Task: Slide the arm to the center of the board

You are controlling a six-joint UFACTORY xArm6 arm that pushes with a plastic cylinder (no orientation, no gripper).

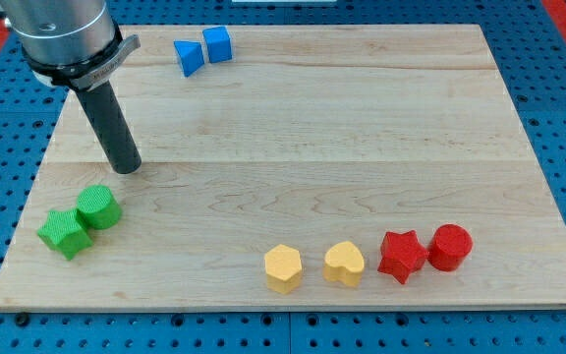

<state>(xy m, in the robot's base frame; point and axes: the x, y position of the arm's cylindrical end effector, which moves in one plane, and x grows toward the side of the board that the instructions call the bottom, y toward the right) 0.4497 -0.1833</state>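
My tip (126, 168) rests on the wooden board (303, 128) at the view's left, well left of the board's middle. It stands just behind and to the right of the green cylinder (98, 206), with a small gap between them. A green star (65, 233) touches the cylinder at its lower left. The dark rod rises from the tip to the arm's grey flange at the view's top left.
A blue triangular block (189, 56) and a blue cube (218, 43) sit together at the board's top edge. Along the bottom stand a yellow hexagon (283, 267), a yellow heart (344, 263), a red star (402, 255) and a red cylinder (450, 246).
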